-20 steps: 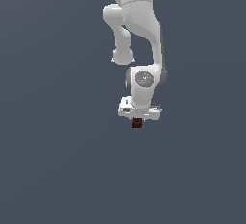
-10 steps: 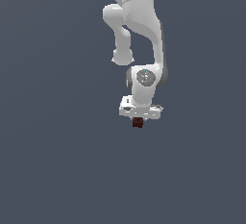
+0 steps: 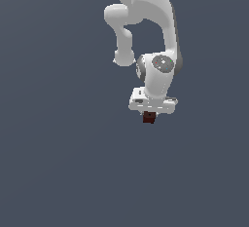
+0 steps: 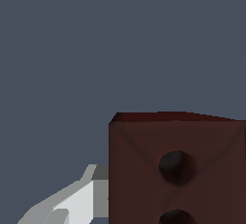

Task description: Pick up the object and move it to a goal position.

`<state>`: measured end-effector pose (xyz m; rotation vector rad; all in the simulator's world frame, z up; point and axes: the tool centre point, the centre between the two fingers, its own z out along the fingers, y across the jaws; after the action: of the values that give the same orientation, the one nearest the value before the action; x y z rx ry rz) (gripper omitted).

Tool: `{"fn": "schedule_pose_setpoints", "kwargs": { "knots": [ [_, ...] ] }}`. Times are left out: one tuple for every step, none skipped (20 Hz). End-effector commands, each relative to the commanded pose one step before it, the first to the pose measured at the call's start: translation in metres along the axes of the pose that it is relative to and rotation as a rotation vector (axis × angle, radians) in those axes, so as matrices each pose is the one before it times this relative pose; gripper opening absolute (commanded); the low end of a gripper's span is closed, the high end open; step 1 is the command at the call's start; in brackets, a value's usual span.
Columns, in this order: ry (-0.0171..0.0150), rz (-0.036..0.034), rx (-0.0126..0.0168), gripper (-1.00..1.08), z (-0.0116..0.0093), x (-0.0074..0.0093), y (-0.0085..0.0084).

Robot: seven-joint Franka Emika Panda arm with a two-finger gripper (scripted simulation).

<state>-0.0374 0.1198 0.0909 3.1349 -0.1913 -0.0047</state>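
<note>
The object (image 3: 149, 118) is a small dark red-brown block, much narrower than the white hand above it. It sits under my gripper (image 3: 150, 113), held between the fingers and off the ground, in the middle of the exterior view. In the wrist view the block (image 4: 178, 170) fills the near corner, with two dark round marks on its face. One light grey finger (image 4: 72, 204) shows beside it; the other finger is hidden. The gripper is shut on the block.
A plain dark grey-blue ground (image 3: 58, 172) fills both views. The white arm (image 3: 146, 7) reaches down from the top of the exterior view. No goal marker shows.
The arm has moved toward the exterior view's right and slightly up, carrying the block with it. The grip has not changed.
</note>
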Motion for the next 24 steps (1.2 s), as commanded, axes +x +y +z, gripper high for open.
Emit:
{"fn": "schedule_pose_setpoints", "kwargs": {
  "knots": [
    [0.00291,-0.00039,0.00040,-1.00,-0.02416,-0.00268,-0.01578],
    [0.00000,0.00000,0.00000,-1.00,-0.01007,-0.00130,-0.00677],
    [0.00000,0.00000,0.00000,-1.00,-0.01030,-0.00130,-0.00692],
    [0.00024,0.00014,-0.00040,-1.00,-0.01044,-0.00128,-0.00697],
    [0.00000,0.00000,0.00000,-1.00,-0.01039,-0.00123,-0.00700],
    [0.00000,0.00000,0.00000,-1.00,-0.01014,-0.00117,-0.00684],
    [0.00000,0.00000,0.00000,-1.00,-0.00980,-0.00109,-0.00664],
    [0.00000,0.00000,0.00000,-1.00,-0.00942,-0.00102,-0.00639],
    [0.00000,0.00000,0.00000,-1.00,-0.00898,-0.00093,-0.00612],
    [0.00000,0.00000,0.00000,-1.00,-0.00849,-0.00083,-0.00582],
    [0.00000,0.00000,0.00000,-1.00,-0.00789,-0.00072,-0.00544],
    [0.00000,0.00000,0.00000,-1.00,-0.00726,-0.00061,-0.00505],
    [0.00000,0.00000,0.00000,-1.00,-0.00666,-0.00053,-0.00465],
    [0.00000,0.00000,0.00000,-1.00,-0.00607,-0.00045,-0.00426],
    [0.00000,0.00000,0.00000,-1.00,-0.00549,-0.00037,-0.00388],
    [0.00007,0.00032,0.00036,-1.00,-0.00505,-0.00022,-0.00323],
    [0.00000,0.00000,0.00000,-1.00,-0.00433,-0.00022,-0.00311],
    [0.00000,0.00000,0.00000,-1.00,-0.00376,-0.00015,-0.00274],
    [0.00000,0.00000,0.00000,-1.00,-0.00320,-0.00007,-0.00236],
    [-0.00017,0.00002,0.00046,-1.00,-0.00270,0.00004,-0.00187],
    [0.00000,0.00000,0.00000,-1.00,-0.00212,0.00004,-0.00163],
    [0.00000,0.00000,0.00000,-1.00,-0.00161,0.00008,-0.00126],
    [0.00000,0.00000,0.00000,-1.00,-0.00111,0.00008,-0.00089],
    [0.00000,0.00000,0.00000,-1.00,-0.00064,0.00006,-0.00052]
  ]
}}
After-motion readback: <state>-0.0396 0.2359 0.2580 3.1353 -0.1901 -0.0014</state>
